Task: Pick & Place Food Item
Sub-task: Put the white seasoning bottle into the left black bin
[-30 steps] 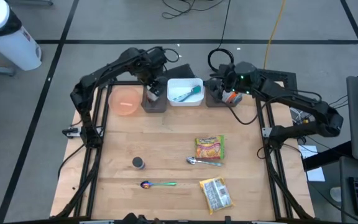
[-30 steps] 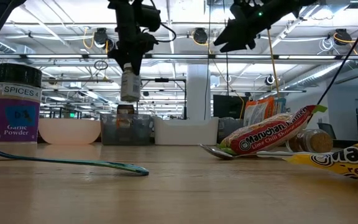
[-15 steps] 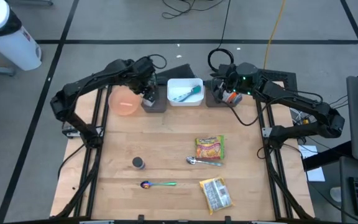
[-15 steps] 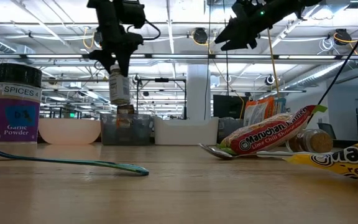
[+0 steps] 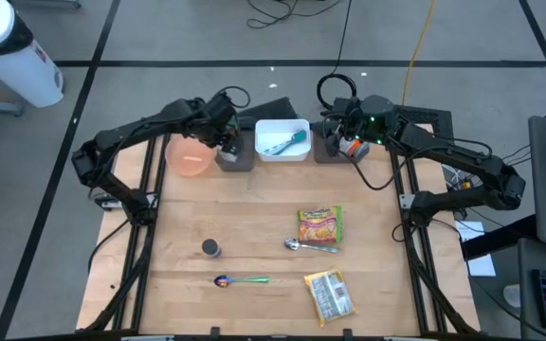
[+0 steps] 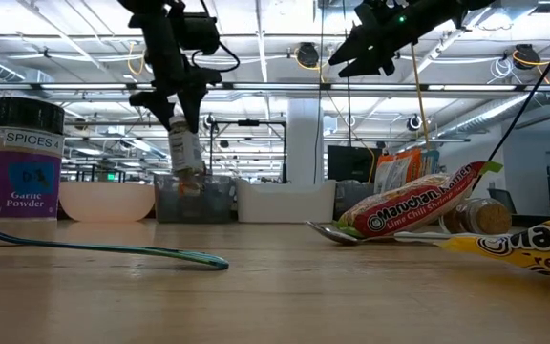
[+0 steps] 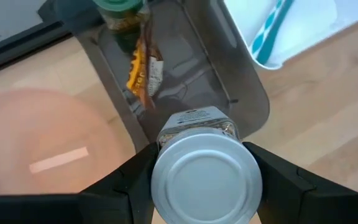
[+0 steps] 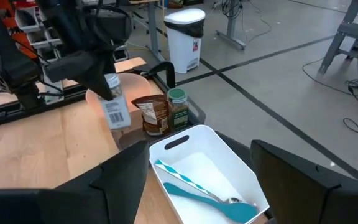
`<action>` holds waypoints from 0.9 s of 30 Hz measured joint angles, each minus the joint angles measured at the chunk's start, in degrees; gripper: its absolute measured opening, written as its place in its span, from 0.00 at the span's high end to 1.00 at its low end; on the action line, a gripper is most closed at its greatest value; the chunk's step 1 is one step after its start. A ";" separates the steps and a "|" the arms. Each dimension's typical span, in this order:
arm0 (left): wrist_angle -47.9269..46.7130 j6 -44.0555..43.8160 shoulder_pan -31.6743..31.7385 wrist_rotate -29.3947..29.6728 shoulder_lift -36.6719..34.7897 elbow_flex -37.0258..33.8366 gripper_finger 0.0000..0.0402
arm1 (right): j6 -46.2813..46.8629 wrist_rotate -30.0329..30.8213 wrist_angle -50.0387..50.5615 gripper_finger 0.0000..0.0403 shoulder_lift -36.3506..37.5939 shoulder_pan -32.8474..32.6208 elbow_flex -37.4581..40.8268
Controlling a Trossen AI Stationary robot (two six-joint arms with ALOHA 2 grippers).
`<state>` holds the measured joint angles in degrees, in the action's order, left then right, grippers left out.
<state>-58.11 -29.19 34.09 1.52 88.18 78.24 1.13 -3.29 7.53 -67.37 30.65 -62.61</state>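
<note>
The left gripper (image 6: 181, 113) pinches a spice jar (image 6: 183, 153) by its upper part, a finger (image 7: 120, 180) pressed on each side of the jar's silver cap in the left wrist view. The jar hangs tilted in the air, just above the grey bin (image 5: 236, 154) and near the bin's edge that faces the pink bowl (image 5: 190, 154). Inside the grey bin, a green-lidded jar (image 8: 178, 107) stands upright at the far end and a brown packet (image 8: 153, 115) leans just beside it.

The white bin (image 5: 282, 139) sits touching or nearly touching the grey bin on the side away from the pink bowl, and holds a teal spoon (image 8: 210, 199). The right gripper (image 5: 348, 144) hangs above the table on the far side of the white bin from the grey bin, fingers (image 8: 112, 182) spread wide apart with nothing between them.

Well apart from the grey bin, on the open wooden table (image 5: 254, 223), lie an orange noodle packet (image 5: 318, 225) with a metal spoon (image 5: 309, 246) beside it, a second noodle packet (image 5: 330, 295) nearer the front edge, a garlic powder jar (image 6: 27, 160), and a colourful spoon (image 5: 243, 280) just in front of that jar.
</note>
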 joint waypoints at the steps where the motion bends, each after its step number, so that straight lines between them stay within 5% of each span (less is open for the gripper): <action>1: -0.04 -0.44 0.08 0.25 -0.04 0.02 0.48 | 0.24 0.00 0.00 0.31 0.00 0.00 0.00; 27: -1.55 -7.17 0.85 1.63 6.19 0.07 0.48 | 0.16 -0.02 0.02 0.31 -0.02 0.00 0.00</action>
<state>-59.66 -36.36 34.94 3.15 94.37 78.30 1.29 -3.31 7.55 -67.40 30.65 -62.61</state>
